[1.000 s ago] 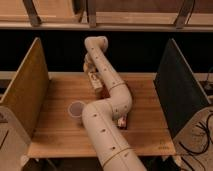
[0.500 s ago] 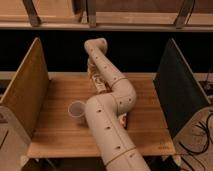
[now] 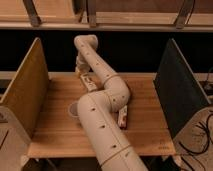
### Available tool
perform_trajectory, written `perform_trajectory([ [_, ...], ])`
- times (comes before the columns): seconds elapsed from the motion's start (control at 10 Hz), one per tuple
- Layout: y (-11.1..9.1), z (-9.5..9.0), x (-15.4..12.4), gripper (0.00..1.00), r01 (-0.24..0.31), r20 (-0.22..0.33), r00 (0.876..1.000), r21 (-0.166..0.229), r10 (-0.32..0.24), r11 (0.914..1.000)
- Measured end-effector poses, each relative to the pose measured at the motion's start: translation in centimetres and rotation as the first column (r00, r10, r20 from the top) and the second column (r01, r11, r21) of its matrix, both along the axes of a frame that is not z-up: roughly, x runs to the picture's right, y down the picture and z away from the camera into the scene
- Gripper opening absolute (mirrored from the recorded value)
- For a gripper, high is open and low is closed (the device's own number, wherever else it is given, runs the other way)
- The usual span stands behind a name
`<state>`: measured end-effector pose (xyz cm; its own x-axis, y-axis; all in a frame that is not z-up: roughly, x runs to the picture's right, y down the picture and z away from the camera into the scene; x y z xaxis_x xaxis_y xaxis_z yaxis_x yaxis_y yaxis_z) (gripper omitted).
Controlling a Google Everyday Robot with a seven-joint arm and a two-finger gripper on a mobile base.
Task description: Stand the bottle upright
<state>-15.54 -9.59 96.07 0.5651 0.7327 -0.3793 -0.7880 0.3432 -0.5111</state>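
The bottle is small and cream-white with brownish-red marks. It is held above the back left of the wooden table. My gripper hangs from the wrist at the table's back edge, gripping the bottle's far end. My arm folds back across the middle of the table and hides part of the bottle.
A translucent whitish cup stands left of my arm, half hidden by it. A dark flat bar lies right of my arm. A tan panel walls the left side and a dark panel the right.
My arm's lower link has swung left and now covers more of the cup. The gripper has carried the bottle left at the back. The bottle is still held off the table.
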Motion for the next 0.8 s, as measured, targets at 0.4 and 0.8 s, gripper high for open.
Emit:
perform_trajectory([
  [0.4,1.0,-1.7,0.2,0.0,-0.006,0.003,1.0,-0.067,0.006,0.9978],
  [0.8,0.6,-2.1,-0.5,0.0,-0.007,0.014,1.0,-0.058,0.008,0.9983],
])
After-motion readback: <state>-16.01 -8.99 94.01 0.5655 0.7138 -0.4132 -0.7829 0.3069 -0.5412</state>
